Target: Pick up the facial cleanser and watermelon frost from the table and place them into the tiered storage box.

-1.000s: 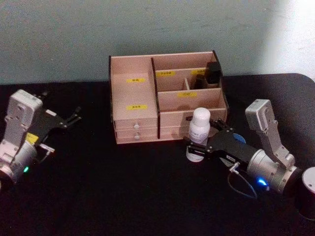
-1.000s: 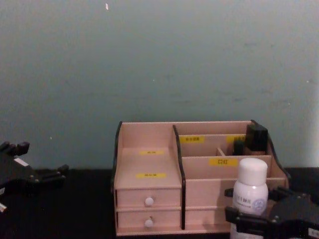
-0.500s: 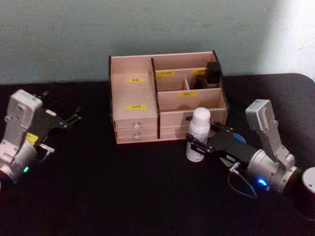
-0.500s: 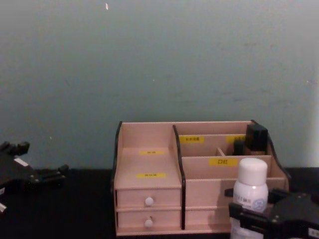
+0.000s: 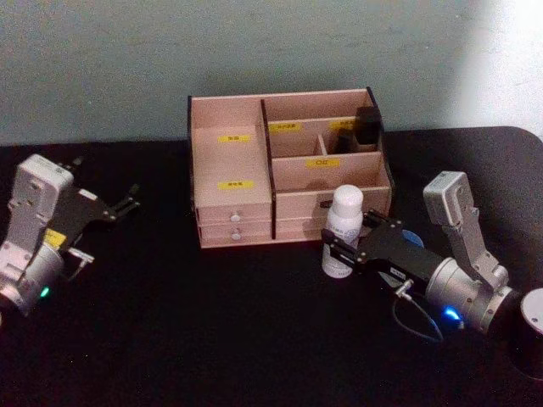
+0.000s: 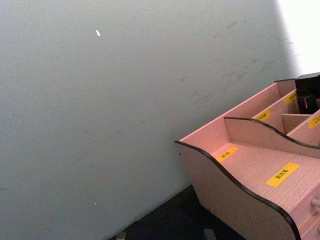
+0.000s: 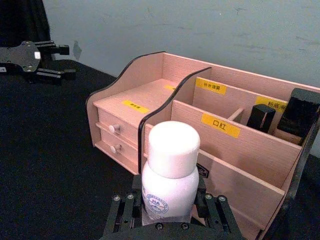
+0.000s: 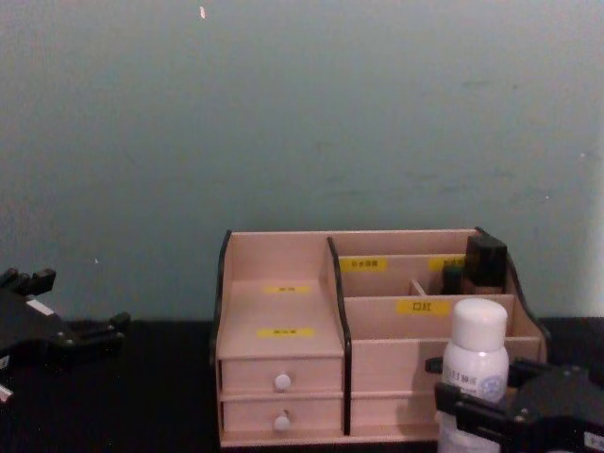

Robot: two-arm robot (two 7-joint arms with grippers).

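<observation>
A white bottle with a white cap and a round blue mark, which I take for the facial cleanser [image 5: 344, 229] [image 7: 169, 172] [image 8: 475, 354], stands upright just before the right front of the tiered storage box [image 5: 231, 161] [image 8: 283, 307] [image 7: 235, 150]. My right gripper [image 5: 333, 257] [image 7: 167, 216] [image 8: 481, 415] is shut on the bottle's lower body, one finger on each side. Whether the base rests on the table is hidden. I cannot pick out the watermelon frost. My left gripper [image 5: 129, 200] [image 7: 64, 61] sits open and idle at the far left.
Two black items [image 5: 363, 127] [image 7: 295, 112] stand in the box's rear right compartment. The box has white-knobbed drawers [image 5: 235, 226] low on its left front. The black tabletop [image 5: 212, 322] stretches wide before the box. A teal wall [image 8: 302, 113] rises close behind.
The right gripper's fingers have drawn in against the white bottle. The bottle has barely shifted, and the left arm has not moved.
</observation>
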